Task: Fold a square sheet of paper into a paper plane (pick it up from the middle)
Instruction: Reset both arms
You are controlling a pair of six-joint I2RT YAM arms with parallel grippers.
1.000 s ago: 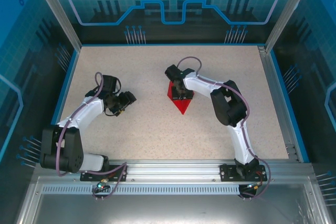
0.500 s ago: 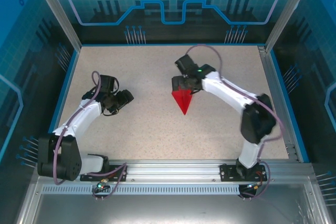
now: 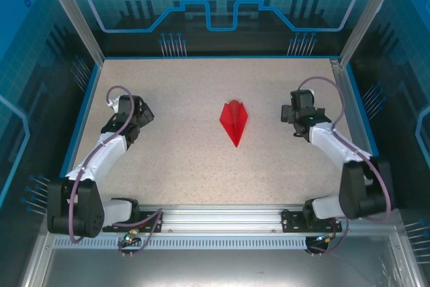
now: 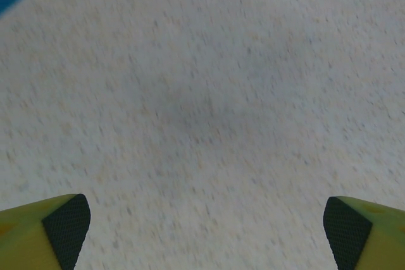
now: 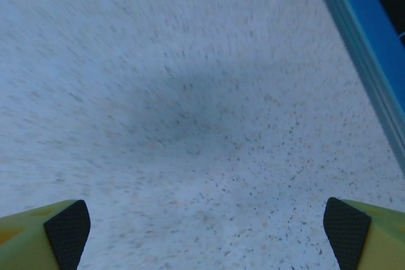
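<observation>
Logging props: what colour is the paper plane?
The paper plane is bright red; top external view.

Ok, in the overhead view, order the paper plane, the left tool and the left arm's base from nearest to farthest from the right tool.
1. paper plane: mid-table, just left of the right tool.
2. left tool: beyond the plane, on the table's left side.
3. left arm's base: near-left corner, farthest.

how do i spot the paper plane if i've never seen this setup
Look at the speckled beige table with the blue rim. Near its middle lies the paper plane, a narrow dart with its sharp tip pointing toward the near edge. It is the one bright red thing there.
</observation>
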